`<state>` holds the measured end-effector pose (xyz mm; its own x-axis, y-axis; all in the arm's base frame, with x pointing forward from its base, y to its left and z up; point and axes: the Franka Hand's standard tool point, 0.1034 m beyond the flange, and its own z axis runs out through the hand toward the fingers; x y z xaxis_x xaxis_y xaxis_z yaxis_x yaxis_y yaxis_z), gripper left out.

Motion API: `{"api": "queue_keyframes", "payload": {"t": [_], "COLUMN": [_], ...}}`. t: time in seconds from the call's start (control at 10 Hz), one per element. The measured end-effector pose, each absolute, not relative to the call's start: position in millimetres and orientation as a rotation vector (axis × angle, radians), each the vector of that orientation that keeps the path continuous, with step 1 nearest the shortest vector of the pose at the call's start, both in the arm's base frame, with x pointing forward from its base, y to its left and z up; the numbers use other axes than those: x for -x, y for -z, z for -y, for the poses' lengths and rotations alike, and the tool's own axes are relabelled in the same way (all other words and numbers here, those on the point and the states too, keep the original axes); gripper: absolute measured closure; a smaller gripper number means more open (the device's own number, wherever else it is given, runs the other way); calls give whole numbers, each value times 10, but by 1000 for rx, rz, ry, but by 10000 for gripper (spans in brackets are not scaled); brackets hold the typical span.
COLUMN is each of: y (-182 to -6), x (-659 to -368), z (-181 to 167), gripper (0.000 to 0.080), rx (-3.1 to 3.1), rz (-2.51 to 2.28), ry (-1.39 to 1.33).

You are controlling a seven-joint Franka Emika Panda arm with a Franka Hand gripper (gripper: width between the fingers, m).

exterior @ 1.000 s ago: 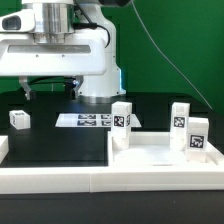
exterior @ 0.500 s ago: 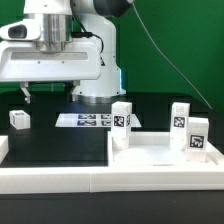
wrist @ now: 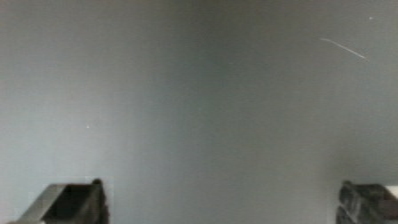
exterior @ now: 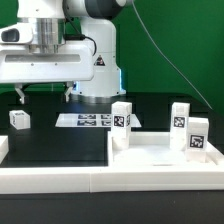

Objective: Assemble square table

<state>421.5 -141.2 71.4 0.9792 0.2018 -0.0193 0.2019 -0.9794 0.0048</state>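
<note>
The top [exterior: 160, 158] lies at the front, toward the exterior view's right: a white plastic square tray with a raised rim. I judge it light, stiff and rather slick, best taken by pinching the rim. Three legs [exterior: 121, 117] stand upright at its far and right sides, white blocks with black-and-white tags; a fourth leg [exterior: 19, 119] sits well apart at the exterior view's left. They look light and rigid; I'd grip them across flat sides. My claw [exterior: 44, 94] hangs high with jaws wide, holding nothing.
</note>
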Motion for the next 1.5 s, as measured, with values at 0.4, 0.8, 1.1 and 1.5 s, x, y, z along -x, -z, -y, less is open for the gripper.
{"api": "queue_keyframes", "payload": {"t": [0.4,0.8,1.1,1.5], "y": [-538,-495,-472,-422], "x": [-3976,-4087,-4053,-3958], "z": [1516,1473,1585,1774], "gripper": [151,151,151,151], "rx": [-3088,-3005,-2917,-2915], "rz": [-619,-593,-639,-611], "ry": [324,619,790,773]}}
